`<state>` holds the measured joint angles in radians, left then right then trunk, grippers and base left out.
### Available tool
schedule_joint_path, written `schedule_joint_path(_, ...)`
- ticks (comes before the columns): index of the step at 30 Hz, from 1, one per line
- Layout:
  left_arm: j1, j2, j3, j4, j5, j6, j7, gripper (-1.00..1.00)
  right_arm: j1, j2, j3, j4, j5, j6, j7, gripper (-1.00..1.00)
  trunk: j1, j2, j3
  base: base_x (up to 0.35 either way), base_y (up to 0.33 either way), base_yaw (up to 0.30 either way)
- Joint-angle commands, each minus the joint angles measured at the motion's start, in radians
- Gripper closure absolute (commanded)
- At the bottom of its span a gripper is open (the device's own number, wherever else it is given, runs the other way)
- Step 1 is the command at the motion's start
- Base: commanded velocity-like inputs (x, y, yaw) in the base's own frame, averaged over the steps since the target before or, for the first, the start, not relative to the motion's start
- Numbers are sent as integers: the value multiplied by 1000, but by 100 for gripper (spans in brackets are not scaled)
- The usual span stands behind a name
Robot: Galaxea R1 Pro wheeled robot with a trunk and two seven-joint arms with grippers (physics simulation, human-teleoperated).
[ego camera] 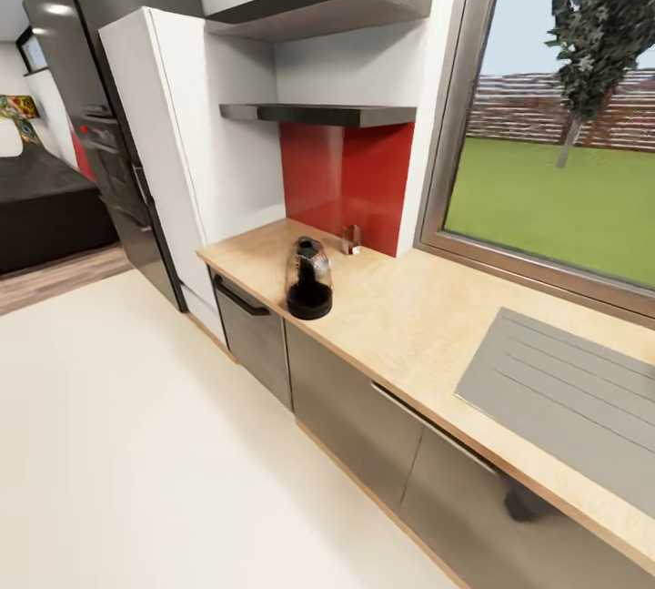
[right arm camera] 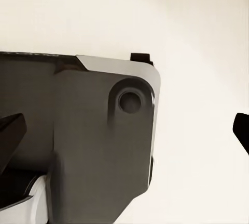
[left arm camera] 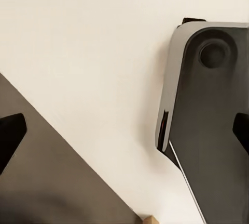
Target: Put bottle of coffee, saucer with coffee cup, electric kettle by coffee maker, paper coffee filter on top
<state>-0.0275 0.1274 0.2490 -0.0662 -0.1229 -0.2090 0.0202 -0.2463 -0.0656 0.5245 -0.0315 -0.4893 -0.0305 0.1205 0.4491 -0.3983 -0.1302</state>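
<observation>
Coffee maker (ego camera: 309, 279) — upright on wooden counter (ego camera: 409, 316), beneath two dark shelves (ego camera: 318, 113); both arms' fingers (left arm camera: 11, 135) spread wide — empty.

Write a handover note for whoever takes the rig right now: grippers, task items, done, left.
Left gripper: open, empty, over the floor and the robot base.
Right gripper: open, empty, also above the base.
Coffee maker: upright on the wooden countertop, near its front edge, so that step holds.
Two wall shelves above the counter; their tops are hidden.
Small item by the red backsplash: too small to identify.
Left: coffee bottle, filter, saucer, cup, kettle.
</observation>
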Motion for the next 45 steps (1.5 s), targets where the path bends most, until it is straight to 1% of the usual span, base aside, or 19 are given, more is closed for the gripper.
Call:
schedule_joint_path(1,-1,0,6,2,-11,-4,2,-100,-1,0,8,1,-10,-3,4,-100,1,-2,-1,239,253,178)
schedule_joint_path(20,-1,0,7,2,-11,-6,2,-100,0,0,6,-1,-10,-3,4,-100,1,-2,0,258,245,14)
schedule_joint_path(28,0,0,8,2,-11,-7,2,-100,-1,-2,6,-1,-11,-2,5,-100,1,-2,8,224,264,-172)
schedule_joint_path(38,0,0,9,2,-11,-8,1,-100,-1,-3,6,0,-11,-2,5,-100,1,-2,18,26,331,-236)
schedule_joint_path(45,0,0,9,1,-11,-8,2,-100,-1,-2,6,0,-11,-2,5,-100,1,-2,25,-134,289,-240)
